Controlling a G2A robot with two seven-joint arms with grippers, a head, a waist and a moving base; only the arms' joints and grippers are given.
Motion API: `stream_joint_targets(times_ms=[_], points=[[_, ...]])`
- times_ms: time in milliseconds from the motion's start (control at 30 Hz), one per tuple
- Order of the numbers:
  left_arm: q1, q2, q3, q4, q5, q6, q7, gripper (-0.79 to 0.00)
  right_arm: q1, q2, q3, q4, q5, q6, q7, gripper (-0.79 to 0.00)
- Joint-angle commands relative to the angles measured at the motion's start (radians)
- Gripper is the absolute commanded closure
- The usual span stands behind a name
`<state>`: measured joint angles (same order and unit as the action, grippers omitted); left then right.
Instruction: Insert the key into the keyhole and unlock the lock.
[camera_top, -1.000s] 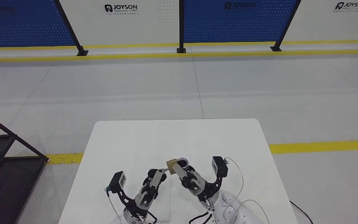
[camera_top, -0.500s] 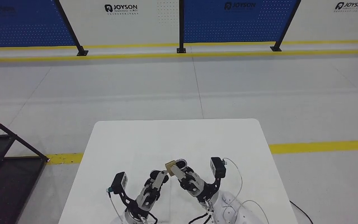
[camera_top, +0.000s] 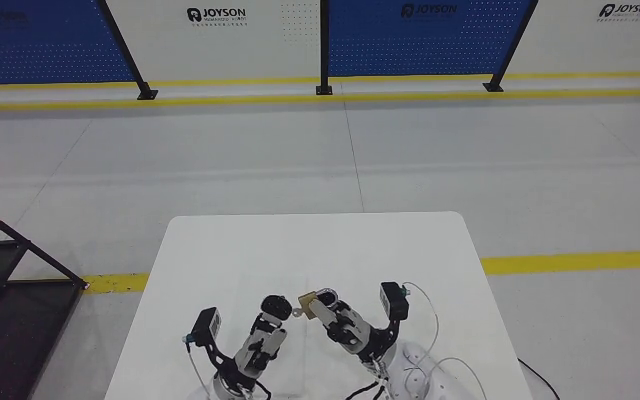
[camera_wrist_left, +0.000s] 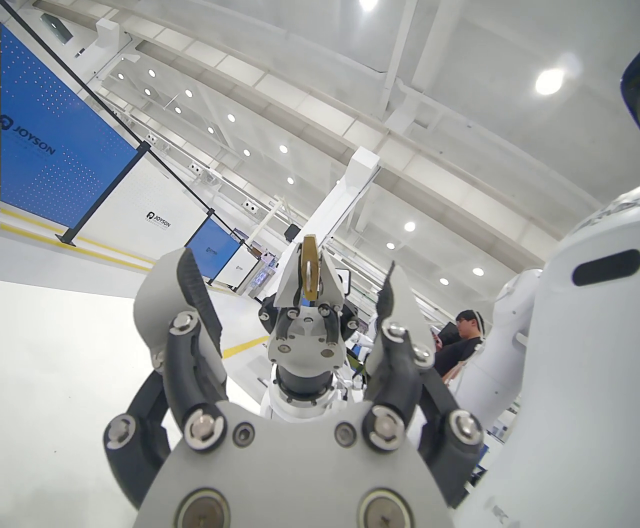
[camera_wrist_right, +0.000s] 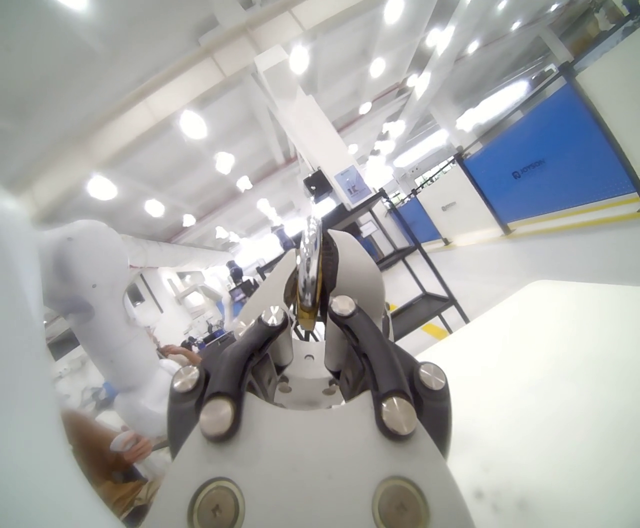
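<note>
our right gripper (camera_wrist_right: 315, 252) is clamped on the brass lock (camera_wrist_right: 306, 285), held up above the near middle of the table (camera_top: 400, 250); we judge it small, stiff, slick, best gripped by its flat faces. our left gripper (camera_wrist_left: 289, 264) gapes wide, empty, just left.

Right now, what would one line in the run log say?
left jaws: open, empty | right jaws: shut on lock | lock: held above table
</note>
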<state>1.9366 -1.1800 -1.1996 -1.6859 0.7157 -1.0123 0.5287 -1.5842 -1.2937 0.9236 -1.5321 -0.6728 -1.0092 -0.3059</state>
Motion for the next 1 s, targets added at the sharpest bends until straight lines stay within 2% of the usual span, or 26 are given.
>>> stream_joint_targets(times_ms=[0, 167, 367, 400, 600, 967], points=[[0.000, 0.017, 0.006, -0.009, -0.033, 0.000, -0.041, -0.520, 0.002, 0.004, -0.006, -0.003, 0.025, -0.003, 0.035, 0.000], [-0.007, 0.068, 0.024, -0.036, -0.138, 0.000, -0.156, -0.369, 0.014, 0.020, -0.014, -0.012, 0.113, -0.003, 0.125, 0.000], [-0.018, 0.110, 0.039, -0.047, -0.209, 0.000, -0.190, -0.336, 0.025, 0.030, -0.010, -0.011, 0.170, -0.003, 0.185, 0.000], [-0.020, 0.115, 0.043, -0.047, -0.213, 0.000, -0.190, -0.299, 0.025, 0.031, -0.009, -0.012, 0.175, -0.003, 0.191, 0.000], [-0.033, 0.140, 0.071, -0.040, -0.208, 0.000, -0.179, -0.231, 0.029, 0.033, -0.006, -0.015, 0.212, 0.008, 0.212, 0.000], [-0.057, 0.169, 0.107, -0.027, -0.152, 0.000, -0.103, -0.203, 0.031, 0.035, -0.009, -0.017, 0.241, 0.020, 0.247, 0.000]])
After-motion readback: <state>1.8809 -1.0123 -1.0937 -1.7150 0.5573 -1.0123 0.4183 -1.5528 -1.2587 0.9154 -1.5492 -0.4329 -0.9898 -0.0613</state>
